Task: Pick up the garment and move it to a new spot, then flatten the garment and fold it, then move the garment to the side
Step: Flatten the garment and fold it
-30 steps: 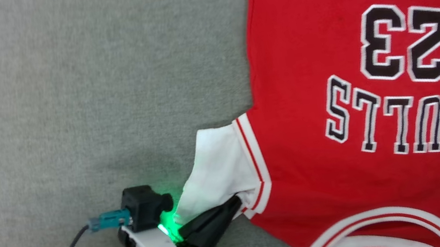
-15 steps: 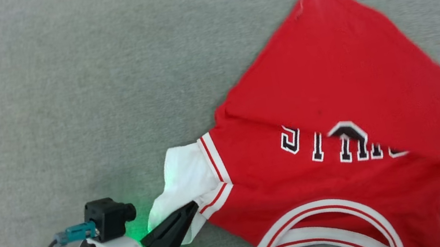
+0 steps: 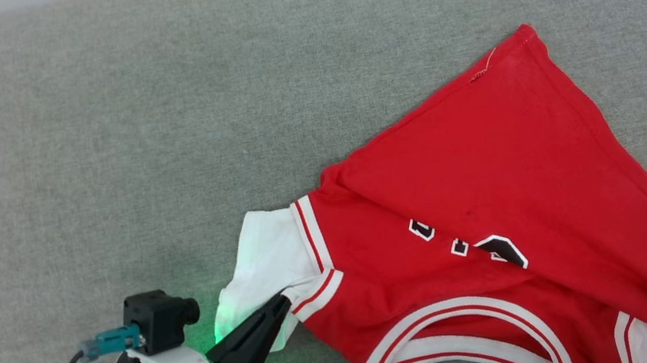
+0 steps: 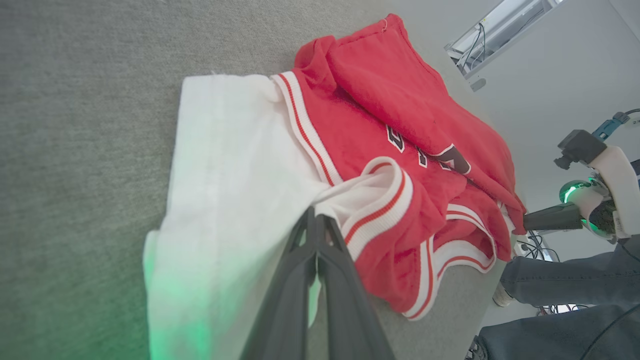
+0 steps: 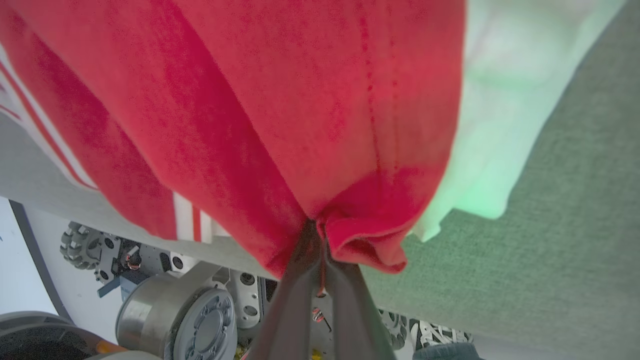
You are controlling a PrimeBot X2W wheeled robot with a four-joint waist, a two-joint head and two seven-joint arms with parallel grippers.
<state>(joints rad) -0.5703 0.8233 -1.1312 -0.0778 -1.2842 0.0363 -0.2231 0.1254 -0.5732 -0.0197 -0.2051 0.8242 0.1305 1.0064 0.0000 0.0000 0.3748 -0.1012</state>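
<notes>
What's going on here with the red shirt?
The robot has the red shirt pinched at two spots on the gray surface. Its left gripper is shut on the white sleeve, and its right gripper is shut on a bunched red edge. The shirt lies doubled over itself, hiding most of the chest letters, so it is not flat yet.

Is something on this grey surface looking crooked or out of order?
Yes. The garment is folded askew: its lower half lies diagonally over the chest, hiding most of the letters, and a loose thread sticks out at one hem corner.
</notes>
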